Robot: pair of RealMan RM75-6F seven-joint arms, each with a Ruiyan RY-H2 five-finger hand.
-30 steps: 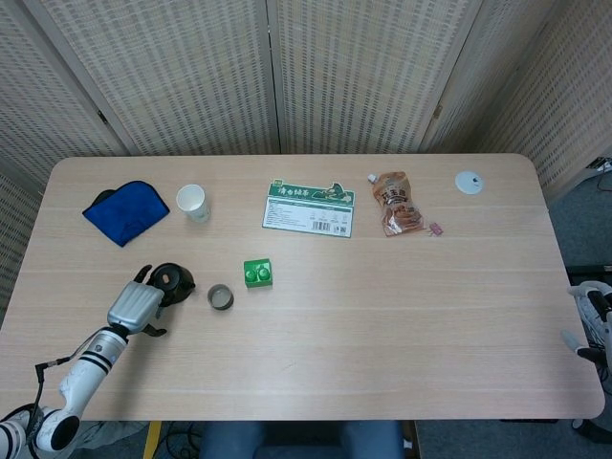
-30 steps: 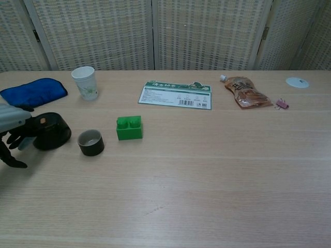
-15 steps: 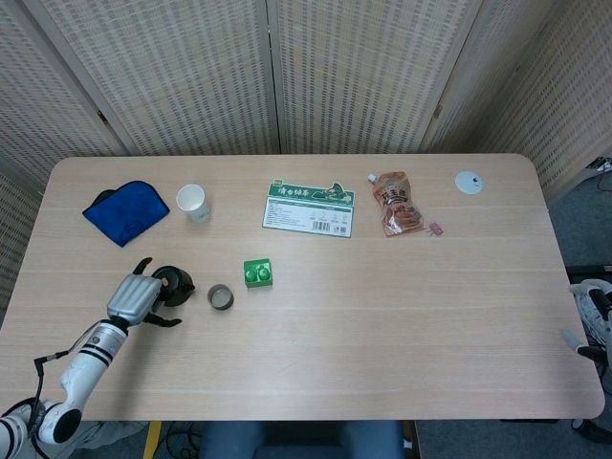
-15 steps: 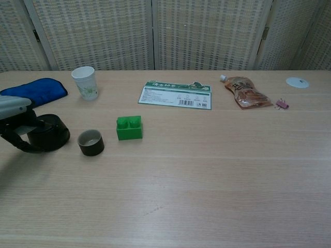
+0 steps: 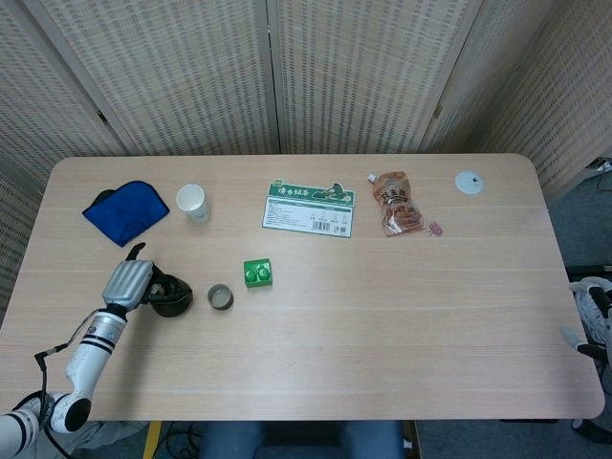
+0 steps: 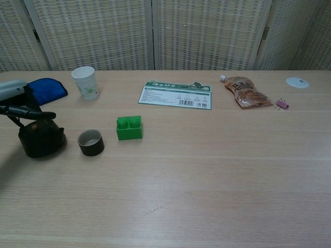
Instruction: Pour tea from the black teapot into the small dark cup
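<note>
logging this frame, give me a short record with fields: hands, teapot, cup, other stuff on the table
left hand: at the black teapot, seemingly gripping its handle from above
right hand: off the table, at the right edge of view
teapot: upright, near the table's left edge, left of the cup
cup: small, dark, upright, apart from the teapot, no tea seen in it
table: light wood
other: green block right of the cup; paper cup; blue cloth; green card; brown pouch; white disc; pink clip
</note>
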